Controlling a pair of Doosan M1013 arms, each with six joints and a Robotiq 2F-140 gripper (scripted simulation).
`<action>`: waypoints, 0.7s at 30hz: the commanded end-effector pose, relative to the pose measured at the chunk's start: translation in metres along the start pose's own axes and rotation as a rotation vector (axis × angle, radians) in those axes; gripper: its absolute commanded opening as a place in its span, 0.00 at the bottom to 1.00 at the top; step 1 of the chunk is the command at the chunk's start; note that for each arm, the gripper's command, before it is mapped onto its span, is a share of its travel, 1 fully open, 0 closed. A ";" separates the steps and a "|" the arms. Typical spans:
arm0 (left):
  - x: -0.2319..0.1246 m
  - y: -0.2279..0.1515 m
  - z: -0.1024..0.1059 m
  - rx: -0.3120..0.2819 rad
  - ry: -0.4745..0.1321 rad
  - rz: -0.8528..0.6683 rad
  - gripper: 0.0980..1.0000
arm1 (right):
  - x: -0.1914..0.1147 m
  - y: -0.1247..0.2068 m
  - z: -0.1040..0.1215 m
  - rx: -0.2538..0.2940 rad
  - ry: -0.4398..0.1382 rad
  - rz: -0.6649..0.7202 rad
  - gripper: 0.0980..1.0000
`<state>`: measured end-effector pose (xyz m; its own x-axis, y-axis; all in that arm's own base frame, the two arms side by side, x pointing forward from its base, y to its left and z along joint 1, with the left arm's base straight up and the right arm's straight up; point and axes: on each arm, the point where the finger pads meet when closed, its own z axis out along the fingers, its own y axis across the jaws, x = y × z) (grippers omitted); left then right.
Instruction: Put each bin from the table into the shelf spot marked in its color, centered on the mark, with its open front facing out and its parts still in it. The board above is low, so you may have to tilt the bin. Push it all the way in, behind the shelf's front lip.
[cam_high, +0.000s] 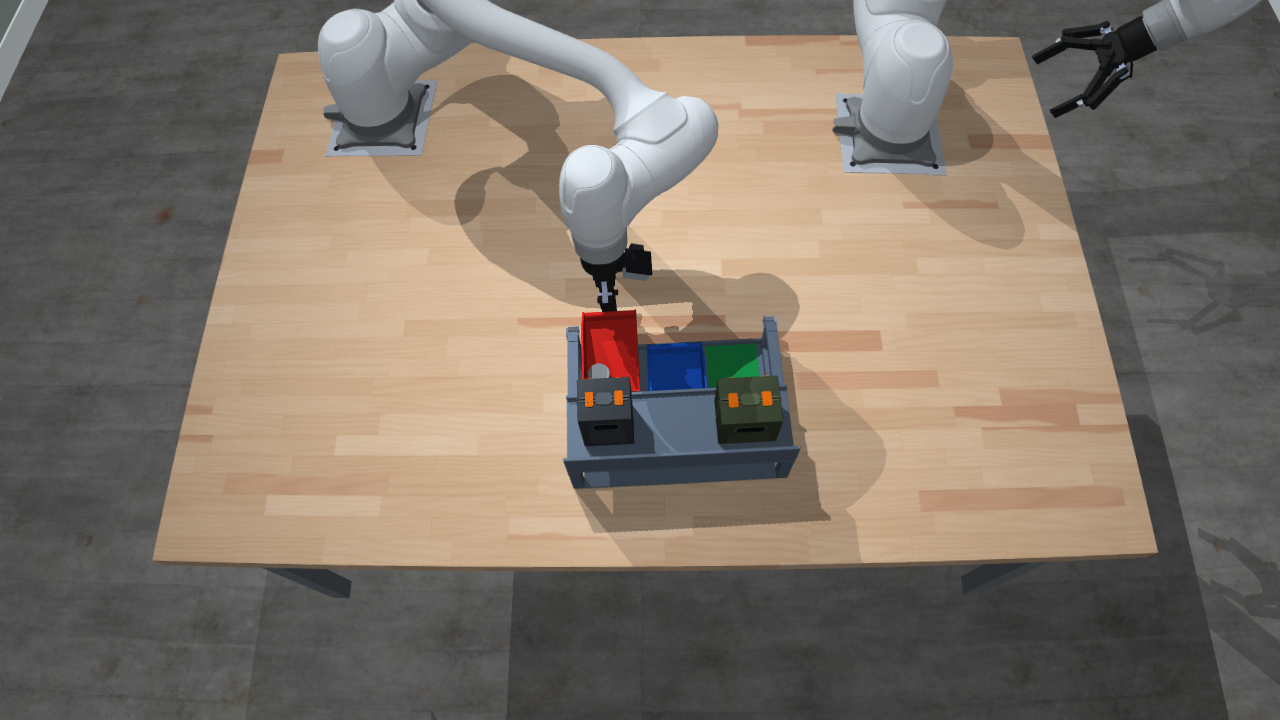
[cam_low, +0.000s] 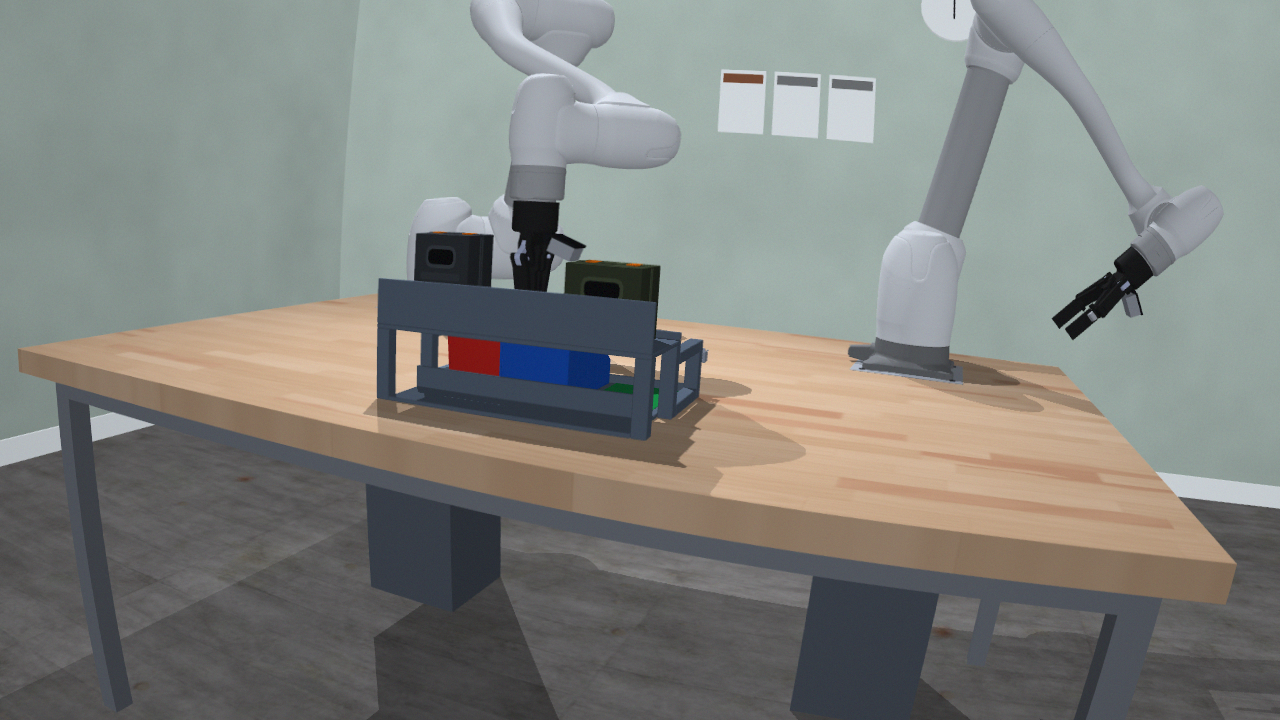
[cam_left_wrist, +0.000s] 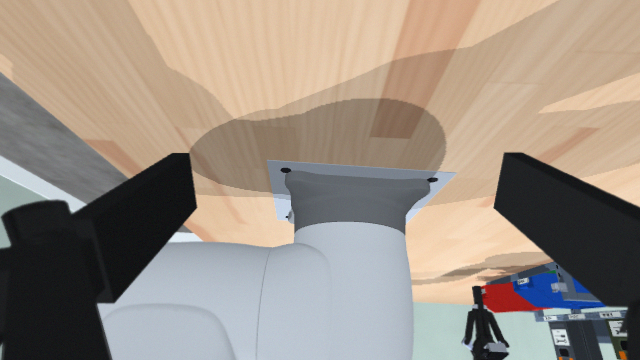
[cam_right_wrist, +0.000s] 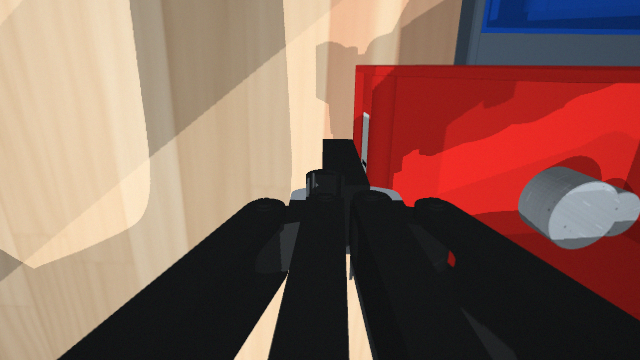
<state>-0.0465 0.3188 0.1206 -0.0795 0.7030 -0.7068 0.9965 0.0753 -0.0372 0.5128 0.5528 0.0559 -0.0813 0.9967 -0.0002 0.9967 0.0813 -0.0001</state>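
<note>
The red bin (cam_high: 610, 335) (cam_low: 474, 355) (cam_left_wrist: 505, 298) (cam_right_wrist: 480, 145) sits in the shelf's left spot in the top view, its labelled end jutting out farther than the blue bin. Grey round metal parts (cam_high: 599, 370) (cam_right_wrist: 575, 210) lie inside it. The blue bin (cam_high: 675, 365) (cam_low: 537, 362) (cam_right_wrist: 565, 12) is in the middle spot. A flat green area (cam_high: 733, 360) (cam_low: 633, 390) shows at the right spot. My right gripper (cam_high: 608, 307) (cam_low: 530, 284) is shut and empty, its tips at the red bin's outer end. My left gripper (cam_high: 1045, 86) (cam_low: 1066, 328) (cam_left_wrist: 344, 181) is open, far from the shelf.
The shelf (cam_high: 680, 425) (cam_low: 514, 313) has a low upper board and side posts. A dark grey case (cam_high: 605, 416) (cam_low: 453, 257) and an olive case (cam_high: 748, 416) (cam_low: 612, 282) stand on top. The left arm's base (cam_high: 895, 134) stands at the table's far edge.
</note>
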 end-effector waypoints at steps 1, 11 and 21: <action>0.000 0.000 0.000 0.000 0.001 0.000 1.00 | 0.000 0.001 -0.001 -0.001 0.001 0.000 0.00; 0.000 0.000 0.000 0.000 0.001 0.000 1.00 | 0.000 0.005 -0.001 -0.001 0.001 0.000 0.00; 0.000 0.000 0.000 0.000 0.001 0.000 1.00 | 0.000 0.009 -0.001 -0.001 0.001 0.000 0.00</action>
<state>-0.0465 0.3188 0.1206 -0.0795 0.7030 -0.7068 0.9965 0.0753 -0.0372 0.5204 0.5534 0.0559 -0.0813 0.9967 -0.0002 0.9967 0.0813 0.0000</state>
